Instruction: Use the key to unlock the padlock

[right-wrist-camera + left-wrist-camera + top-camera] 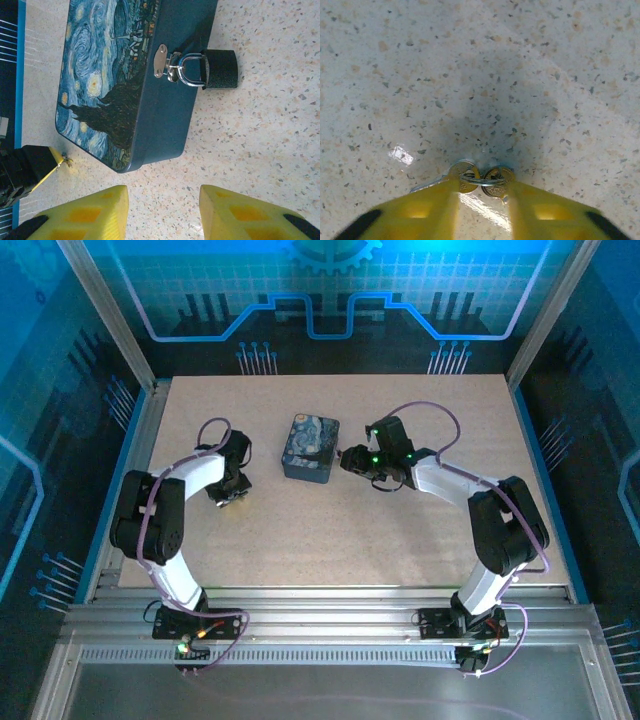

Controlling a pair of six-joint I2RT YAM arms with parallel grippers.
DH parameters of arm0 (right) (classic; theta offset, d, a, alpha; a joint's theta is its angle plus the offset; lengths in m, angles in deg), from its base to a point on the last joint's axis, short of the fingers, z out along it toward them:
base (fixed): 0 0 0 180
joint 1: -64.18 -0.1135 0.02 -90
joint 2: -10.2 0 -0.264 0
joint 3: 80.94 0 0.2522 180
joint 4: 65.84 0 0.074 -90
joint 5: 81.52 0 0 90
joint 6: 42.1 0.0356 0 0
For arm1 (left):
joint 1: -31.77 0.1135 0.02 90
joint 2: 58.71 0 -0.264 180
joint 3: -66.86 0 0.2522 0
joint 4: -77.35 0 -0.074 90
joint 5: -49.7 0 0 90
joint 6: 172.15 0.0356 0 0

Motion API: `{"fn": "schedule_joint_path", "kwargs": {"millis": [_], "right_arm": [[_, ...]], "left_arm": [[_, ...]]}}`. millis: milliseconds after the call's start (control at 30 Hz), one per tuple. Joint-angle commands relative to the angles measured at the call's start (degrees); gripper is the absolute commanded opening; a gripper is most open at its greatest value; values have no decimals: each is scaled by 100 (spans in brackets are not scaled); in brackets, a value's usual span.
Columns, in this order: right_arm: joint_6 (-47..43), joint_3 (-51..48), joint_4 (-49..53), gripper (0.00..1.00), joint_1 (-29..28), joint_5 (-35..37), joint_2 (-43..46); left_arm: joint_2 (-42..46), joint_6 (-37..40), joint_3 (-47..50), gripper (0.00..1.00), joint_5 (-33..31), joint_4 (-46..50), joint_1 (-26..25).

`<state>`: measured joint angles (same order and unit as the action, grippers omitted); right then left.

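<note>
The left gripper [482, 185] points down at the speckled table [470, 75], left of the tin and well apart from it. Its yellow fingers [427, 207] stand apart, with bare table showing between them. Two small brass-coloured keys [495, 183] on a thin metal ring [475, 179] lie flat on the table right at the fingertips; whether the fingers touch them cannot be told. In the middle of the table sits the dark blue swirl-patterned tin [310, 448], its lid shut. On the tin's right side wall is a silvery hasp [161, 61], and the padlock [219, 69] hangs from it by its shackle [187, 70], the dark body lying on the table against the foot of the tin. The right gripper [162, 196] is just beside that side of the tin, facing it, jaws partly open and holding nothing
</note>
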<state>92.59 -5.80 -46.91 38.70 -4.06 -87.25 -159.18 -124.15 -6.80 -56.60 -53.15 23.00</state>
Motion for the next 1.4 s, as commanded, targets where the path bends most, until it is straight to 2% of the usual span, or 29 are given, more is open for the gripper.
{"fn": "schedule_joint_path", "kwargs": {"millis": [0, 133, 400, 433, 633, 700, 767, 967, 1167, 1367], "right_arm": [[-79, 80, 153, 41, -1, -119, -109], [-110, 58, 208, 42, 5, -96, -64], [-155, 31, 292, 42, 1, -71, -23], [-155, 31, 292, 42, 3, -70, -24], [-193, 36, 309, 42, -1, -73, -26], [-202, 47, 309, 43, -1, -75, -40], [-198, 66, 307, 43, -5, -102, -89], [-208, 93, 292, 43, -17, -145, -189], [-266, 69, 327, 43, -17, -142, -198], [-308, 14, 348, 43, -19, -120, -158]], "left_arm": [[-64, 163, -154, 23, -103, 169, -80], [-5, 214, -136, 14, -162, 221, -123], [194, 315, -197, 9, -166, 360, -212], [236, 331, -204, 11, -185, 398, -212], [424, 610, -347, 50, -422, 539, -108], [389, 691, -390, 60, -340, 506, 39], [327, 736, -400, 64, -211, 399, 206], [-144, 939, -577, 59, 270, 178, 429], [-384, 1050, -623, 43, 650, 41, 430], [-333, 1175, -417, 34, 901, 3, 401]]}}
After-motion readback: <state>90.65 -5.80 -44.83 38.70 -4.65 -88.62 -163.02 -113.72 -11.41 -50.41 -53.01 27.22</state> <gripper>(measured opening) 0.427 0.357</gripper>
